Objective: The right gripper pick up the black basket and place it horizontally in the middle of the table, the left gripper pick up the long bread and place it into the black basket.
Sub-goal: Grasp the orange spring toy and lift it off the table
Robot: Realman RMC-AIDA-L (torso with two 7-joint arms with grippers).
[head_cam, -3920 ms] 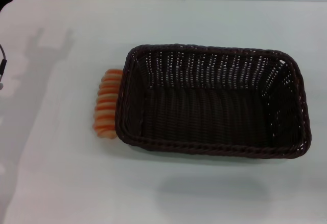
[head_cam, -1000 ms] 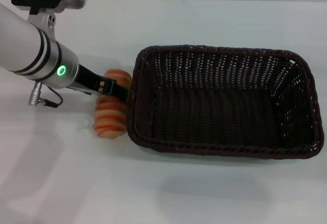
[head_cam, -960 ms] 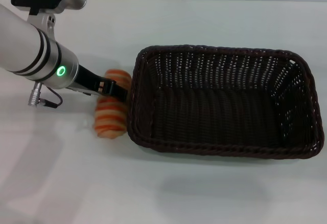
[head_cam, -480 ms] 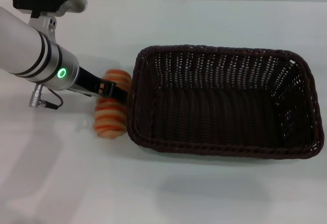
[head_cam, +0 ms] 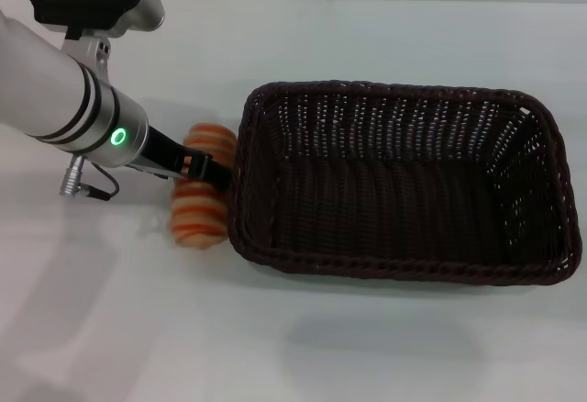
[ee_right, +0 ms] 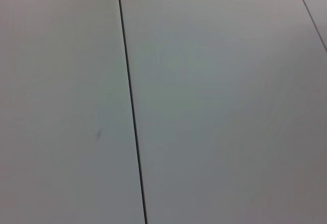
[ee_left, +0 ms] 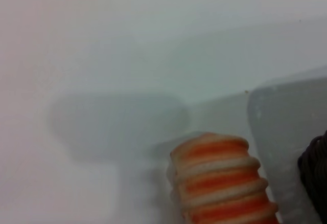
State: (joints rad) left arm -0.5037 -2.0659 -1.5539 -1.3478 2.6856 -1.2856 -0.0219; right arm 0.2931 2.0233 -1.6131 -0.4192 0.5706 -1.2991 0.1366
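Where the black fingers of the left gripper (head_cam: 204, 169) cross the long bread (head_cam: 201, 198), the loaf shows on both sides of them: its upper end above the fingers, its longer striped part below. The fingers lie over the upper third of the loaf, left of centre in the head view, and whether they are clamped on it or only rest across it cannot be told, nor how far apart they stand. The bread lies on the table (head_cam: 303, 347) with its long axis running up and down the frame, its right side touching or just beside the left wall of the black basket (head_cam: 550, 200).

The left arm (head_cam: 55, 90) enters from the upper left corner of the head view and slopes down to the right, a thick white cylinder with black bands and a glowing green ring light (head_cam: 117, 138) near the wrist. A black housing sits above it at the top left.

The basket lies lengthwise across the centre and right of the frame, open side up.

In the left wrist view the bread (ee_left: 222, 183) fills the lower middle, with a dark sliver of basket (ee_left: 316, 175) at the lower right edge.

The right gripper is out of sight; its wrist view shows only pale panels with a thin dark seam (ee_right: 130, 101).
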